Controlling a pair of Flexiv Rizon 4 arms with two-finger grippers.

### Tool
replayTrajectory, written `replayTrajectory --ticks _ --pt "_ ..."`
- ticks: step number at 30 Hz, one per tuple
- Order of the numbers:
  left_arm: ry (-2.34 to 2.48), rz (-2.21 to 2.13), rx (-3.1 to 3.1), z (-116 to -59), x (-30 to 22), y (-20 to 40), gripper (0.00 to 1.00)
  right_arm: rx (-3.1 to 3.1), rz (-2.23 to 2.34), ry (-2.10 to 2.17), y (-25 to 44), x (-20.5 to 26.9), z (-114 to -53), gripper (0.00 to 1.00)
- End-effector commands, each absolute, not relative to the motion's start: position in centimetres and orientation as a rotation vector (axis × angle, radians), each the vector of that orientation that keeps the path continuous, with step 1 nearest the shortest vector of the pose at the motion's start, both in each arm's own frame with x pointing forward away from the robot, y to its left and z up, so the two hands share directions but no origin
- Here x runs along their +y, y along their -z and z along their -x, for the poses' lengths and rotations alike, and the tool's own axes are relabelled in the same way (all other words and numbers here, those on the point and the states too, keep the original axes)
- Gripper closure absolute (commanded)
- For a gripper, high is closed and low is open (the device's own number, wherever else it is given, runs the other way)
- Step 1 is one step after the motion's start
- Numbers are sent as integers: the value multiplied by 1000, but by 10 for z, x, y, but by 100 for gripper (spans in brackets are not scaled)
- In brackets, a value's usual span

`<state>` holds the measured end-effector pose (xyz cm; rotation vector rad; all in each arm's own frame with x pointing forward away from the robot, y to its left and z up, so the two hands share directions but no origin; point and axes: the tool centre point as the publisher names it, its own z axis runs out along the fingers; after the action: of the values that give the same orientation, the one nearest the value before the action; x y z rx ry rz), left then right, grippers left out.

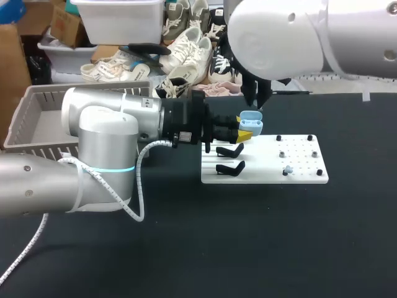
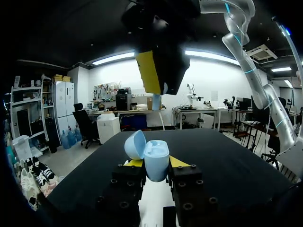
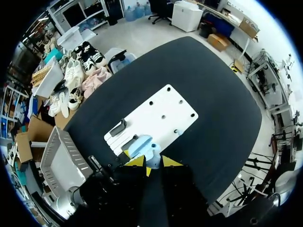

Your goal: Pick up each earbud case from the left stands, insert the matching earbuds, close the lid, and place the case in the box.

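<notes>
1. Black table (image 1: 310, 248): carries everything below.
2. Left arm (image 1: 105, 143): comes in from the left and lies low and level across the table, wrist pointing at the white board.
3. Right arm (image 1: 279, 37): comes in from the upper right and hangs over the board's left end, wrist pointing down.
4. Grey box (image 1: 37, 99) (image 3: 54, 151): slatted, at the table's far-left side behind the left arm, well apart from the board.
5. White board (image 1: 298, 146) (image 3: 165, 111): flat at mid-table, with dark pegs across its right part and stands on its left part.
6. Left gripper (image 1: 245, 130) (image 2: 156, 163): clamped on the earbud case, one yellow tip on each side of the body. It sits over the board's far-left corner.
7. Right gripper (image 1: 255, 99) (image 2: 158, 71) (image 3: 152, 163): directly above the case, apart from it. A small pale-blue piece (image 2: 156, 99) hangs from its tip in the left wrist view. Grip state: holding that piece.
8. Earbud case (image 1: 251, 122) (image 2: 155, 158) (image 3: 141, 145): light blue, held upright off the board, lid swung open and cavity facing up at the right gripper.
9. Black stands (image 1: 229, 151) (image 1: 229, 167): two, side by side on the board's left end just below the held case, nothing on them.
10. Light-blue earbud (image 1: 288, 169): on the board's near-right area, among the pegs.
</notes>
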<state>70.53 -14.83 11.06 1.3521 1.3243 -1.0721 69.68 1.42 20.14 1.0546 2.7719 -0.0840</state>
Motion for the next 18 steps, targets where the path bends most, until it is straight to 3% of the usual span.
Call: replayTrajectory --ticks 1,18 --pt "1072 -1350 1322 -705 -148 -110 100 2779 -1050 107 -198 23 -700 100" --pt "1072 -1350 1322 -705 -148 -110 100 2785 -1057 102 -181 23 -686 100"
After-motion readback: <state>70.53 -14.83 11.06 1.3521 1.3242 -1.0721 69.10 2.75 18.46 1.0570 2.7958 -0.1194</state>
